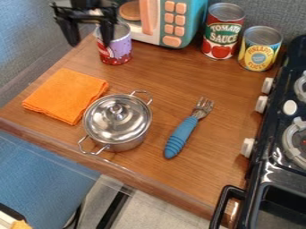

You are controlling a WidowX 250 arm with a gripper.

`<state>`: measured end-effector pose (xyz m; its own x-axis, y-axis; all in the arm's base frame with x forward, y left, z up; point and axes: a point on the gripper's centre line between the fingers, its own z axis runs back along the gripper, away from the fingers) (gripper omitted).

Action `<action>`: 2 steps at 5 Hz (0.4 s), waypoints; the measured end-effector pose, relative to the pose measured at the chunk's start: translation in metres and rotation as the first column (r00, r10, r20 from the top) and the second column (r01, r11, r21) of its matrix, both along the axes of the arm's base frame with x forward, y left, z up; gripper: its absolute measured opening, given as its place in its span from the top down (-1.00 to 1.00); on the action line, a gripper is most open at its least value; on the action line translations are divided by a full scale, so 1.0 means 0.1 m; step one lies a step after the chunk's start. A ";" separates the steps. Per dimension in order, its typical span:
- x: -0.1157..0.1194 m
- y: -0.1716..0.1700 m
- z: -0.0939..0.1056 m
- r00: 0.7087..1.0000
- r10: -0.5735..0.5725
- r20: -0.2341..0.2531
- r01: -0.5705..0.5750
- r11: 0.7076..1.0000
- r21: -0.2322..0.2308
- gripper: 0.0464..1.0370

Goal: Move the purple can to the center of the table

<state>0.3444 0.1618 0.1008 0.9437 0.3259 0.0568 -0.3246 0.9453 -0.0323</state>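
The gripper (90, 38) hangs at the upper left with its two fingers spread apart and nothing visible between them. Behind and just right of its right finger stands the purple can (120, 48), upright, purple above and red near its base. That finger hides part of the can's left side and top. Whether finger and can touch, I cannot tell. The can is on the wooden table (161, 80), toward its back left, in front of the toy microwave.
An orange cloth (65, 95), a lidded metal pot (117, 120) and a blue-handled fork (182, 135) lie across the middle. At the back are the teal microwave (173, 22), a tomato sauce can (222, 32) and a yellow can (260, 49). A black stove (275, 156) borders the right.
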 end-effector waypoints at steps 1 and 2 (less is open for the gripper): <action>0.20 0.45 -0.02 1.000 -0.008 -0.013 0.008 1.000 0.019 -0.93; 0.43 0.79 -0.07 1.000 -0.005 -0.011 0.005 0.999 0.046 -0.93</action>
<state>0.3873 0.2411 0.0942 0.9460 0.3185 0.0612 -0.3199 0.9473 0.0144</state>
